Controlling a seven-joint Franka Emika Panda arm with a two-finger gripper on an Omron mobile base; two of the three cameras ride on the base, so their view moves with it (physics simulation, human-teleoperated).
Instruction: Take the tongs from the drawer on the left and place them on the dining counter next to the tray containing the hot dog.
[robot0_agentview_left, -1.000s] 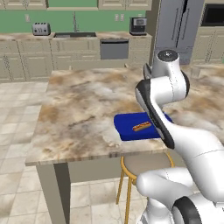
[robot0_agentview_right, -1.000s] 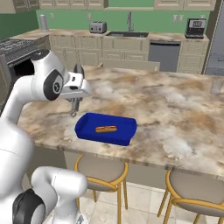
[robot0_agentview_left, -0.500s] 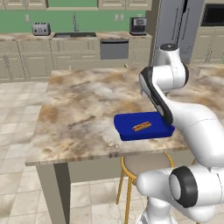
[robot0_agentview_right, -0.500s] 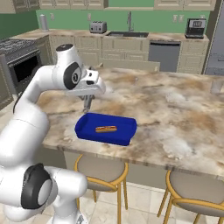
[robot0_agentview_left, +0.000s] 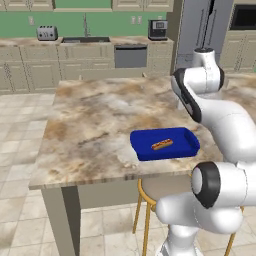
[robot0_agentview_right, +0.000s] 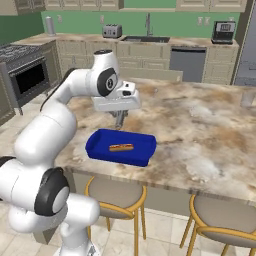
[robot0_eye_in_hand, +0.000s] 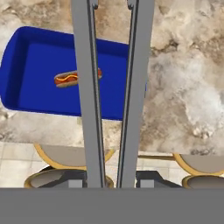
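Right base view: marbled dining counter (robot0_agentview_right: 210, 125), green-walled kitchen.

Bare dining counter (robot0_agentview_right: 210, 135) beside tray (robot0_agentview_right: 100, 148)

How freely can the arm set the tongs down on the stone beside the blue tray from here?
Probably freely: the claw, shut on the tongs, hangs above the dining counter by the tray holding the hot dog, with bare stone beside it.
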